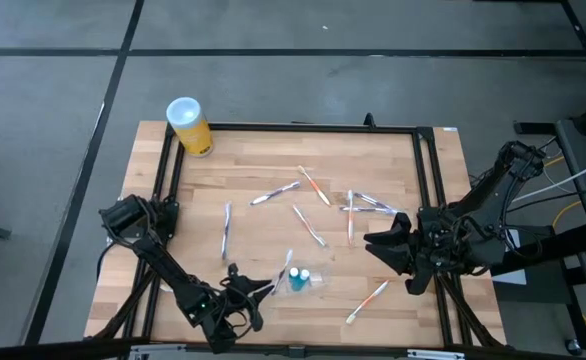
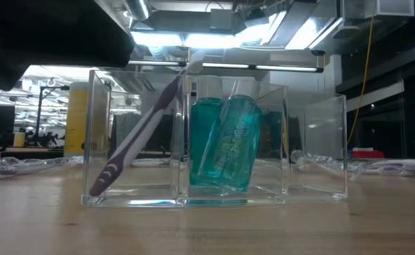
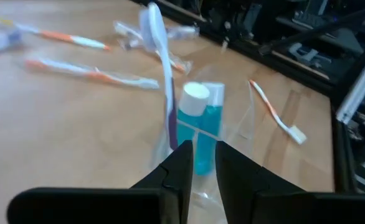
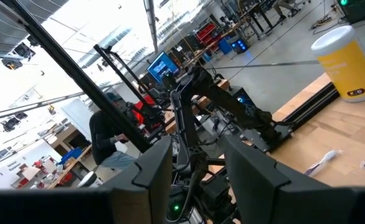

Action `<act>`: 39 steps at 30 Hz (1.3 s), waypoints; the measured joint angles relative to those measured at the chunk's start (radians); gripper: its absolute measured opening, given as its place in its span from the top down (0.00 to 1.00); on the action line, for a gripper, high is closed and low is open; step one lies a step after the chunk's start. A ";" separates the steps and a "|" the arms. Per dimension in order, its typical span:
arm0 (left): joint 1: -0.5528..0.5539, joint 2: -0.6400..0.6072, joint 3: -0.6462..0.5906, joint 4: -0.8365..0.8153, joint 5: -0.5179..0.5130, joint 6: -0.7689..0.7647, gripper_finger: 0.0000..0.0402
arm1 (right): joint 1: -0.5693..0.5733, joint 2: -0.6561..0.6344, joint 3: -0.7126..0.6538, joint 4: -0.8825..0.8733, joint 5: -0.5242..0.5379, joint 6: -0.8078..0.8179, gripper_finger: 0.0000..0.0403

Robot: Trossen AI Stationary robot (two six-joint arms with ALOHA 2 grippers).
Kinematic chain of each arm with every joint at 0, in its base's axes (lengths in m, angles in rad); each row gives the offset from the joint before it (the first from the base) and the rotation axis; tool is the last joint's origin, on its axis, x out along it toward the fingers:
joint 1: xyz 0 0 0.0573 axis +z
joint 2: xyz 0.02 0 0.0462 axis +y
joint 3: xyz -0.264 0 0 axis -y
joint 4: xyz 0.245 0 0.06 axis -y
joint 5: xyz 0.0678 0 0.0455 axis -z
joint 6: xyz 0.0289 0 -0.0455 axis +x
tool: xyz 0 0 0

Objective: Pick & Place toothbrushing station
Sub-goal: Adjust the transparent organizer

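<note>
At the lower centre of the high view, close to the table's [image 1: 173, 255] front edge, the clear plastic holder [image 2: 214, 142] is seen, smooth-walled and boxy, with a purple-ended toothbrush [image 2: 140, 138] leaned in one compartment and two teal bottles [image 2: 225, 145] upright beside it. The left gripper [image 3: 200, 163] is held just left of the holder, fingers slightly parted, nothing grasped. Wrapped toothbrushes [image 1: 308, 205] are scattered across mid-table (bare wood between them). The right gripper [image 1: 378, 245] is parked at right, released. The yellow canister [image 1: 189, 126] stands upper left.
</note>
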State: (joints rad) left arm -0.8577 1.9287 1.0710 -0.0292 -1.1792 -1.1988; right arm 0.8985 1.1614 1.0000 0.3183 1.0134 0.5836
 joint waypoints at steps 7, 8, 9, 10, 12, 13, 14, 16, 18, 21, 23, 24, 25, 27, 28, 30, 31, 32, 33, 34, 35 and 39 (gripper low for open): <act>-0.025 -0.046 0.000 0.012 0.127 -0.018 0.84 | -0.001 0.000 0.000 0.003 0.000 -0.001 0.63; -0.032 -0.054 0.000 0.014 0.124 -0.018 0.85 | -0.001 0.000 0.000 0.003 0.000 -0.006 0.63; -0.038 -0.060 0.000 0.014 0.123 -0.018 0.85 | -0.001 0.000 0.000 0.004 0.000 -0.010 0.63; -0.043 -0.063 0.000 0.013 0.129 -0.018 0.85 | -0.001 0.000 0.000 0.004 0.001 -0.015 0.63; -0.049 -0.063 0.000 0.011 0.160 -0.022 0.86 | -0.001 0.000 0.000 0.004 0.010 -0.019 0.63; -0.050 -0.063 0.000 0.007 0.177 -0.027 0.86 | -0.001 0.000 0.000 0.005 0.011 -0.022 0.63; -0.050 -0.063 0.000 0.002 0.193 -0.032 0.86 | -0.001 0.000 0.000 0.004 0.011 -0.024 0.63; -0.048 -0.063 0.000 -0.018 0.214 -0.037 0.87 | -0.001 0.000 0.000 0.005 0.011 -0.028 0.63; -0.045 -0.063 0.000 -0.034 0.227 -0.045 0.88 | -0.001 -0.001 0.000 0.007 0.011 -0.034 0.63; -0.035 -0.057 0.000 -0.062 0.286 -0.057 0.88 | -0.001 -0.001 0.000 0.023 0.016 -0.049 0.63; -0.028 -0.045 0.000 -0.065 0.317 -0.063 0.88 | -0.001 -0.001 0.000 0.034 0.018 -0.063 0.63; -0.024 -0.040 0.000 -0.064 0.329 -0.063 0.88 | -0.001 -0.001 0.000 0.038 0.019 -0.069 0.63; -0.019 -0.035 0.000 -0.059 0.342 -0.063 0.88 | -0.001 -0.001 0.000 0.041 0.019 -0.072 0.63; -0.011 -0.028 0.000 -0.058 0.366 -0.063 0.88 | -0.001 -0.002 0.000 0.041 0.019 -0.072 0.63; -0.008 -0.026 0.000 -0.057 0.372 -0.063 0.88 | -0.001 -0.002 0.000 0.041 0.019 -0.072 0.63; -0.001 -0.023 0.000 -0.058 0.374 -0.063 0.88 | -0.001 -0.002 0.000 0.041 0.019 -0.072 0.63; 0.004 -0.023 0.000 -0.058 0.373 -0.063 0.88 | -0.001 -0.002 0.000 0.041 0.019 -0.072 0.63; 0.009 -0.023 0.000 -0.059 0.372 -0.063 0.88 | -0.001 -0.002 0.000 0.041 0.019 -0.072 0.63; 0.014 -0.023 0.000 -0.066 0.372 -0.067 0.89 | -0.001 -0.002 0.000 0.041 0.019 -0.072 0.63; 0.020 -0.023 0.000 -0.080 0.369 -0.076 0.89 | -0.001 -0.002 0.000 0.041 0.019 -0.075 0.63; 0.026 -0.023 0.000 -0.095 0.364 -0.088 0.89 | -0.001 -0.002 0.000 0.042 0.019 -0.076 0.63; 0.053 -0.023 0.000 -0.167 0.330 -0.173 0.91 | -0.001 -0.002 0.000 0.041 0.018 -0.076 0.63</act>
State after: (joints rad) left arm -0.8046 1.9053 1.0714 -0.1965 -0.8496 -1.3722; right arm 0.8970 1.1599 1.0000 0.3595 1.0317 0.5079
